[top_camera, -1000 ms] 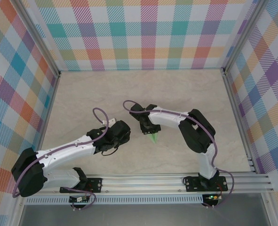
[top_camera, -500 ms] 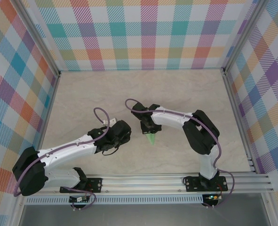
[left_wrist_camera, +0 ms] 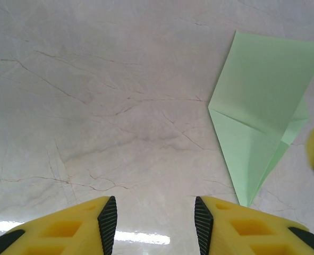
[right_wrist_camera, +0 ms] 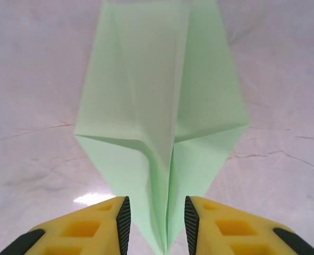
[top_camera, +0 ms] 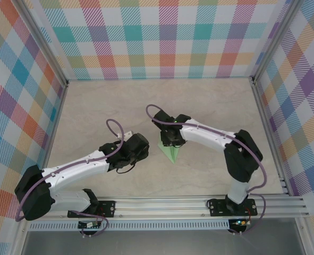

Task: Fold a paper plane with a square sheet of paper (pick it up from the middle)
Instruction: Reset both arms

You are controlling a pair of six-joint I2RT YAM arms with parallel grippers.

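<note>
Now right claw [right_wrist_camera: 157, 219] wider apart, paper plane [right_wrist_camera: 157, 122] broader — lying flat.

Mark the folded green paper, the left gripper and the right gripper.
folded green paper [right_wrist_camera: 146, 106], right wrist view, on its wide middle panel.
left gripper [left_wrist_camera: 155, 218], left wrist view, midway between its fingertips.
right gripper [right_wrist_camera: 154, 223], right wrist view, midway between its fingertips.

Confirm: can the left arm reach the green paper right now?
Probably yes. The paper lies flat right of the open left gripper, bare table between; the right gripper over it may crowd it.
</note>
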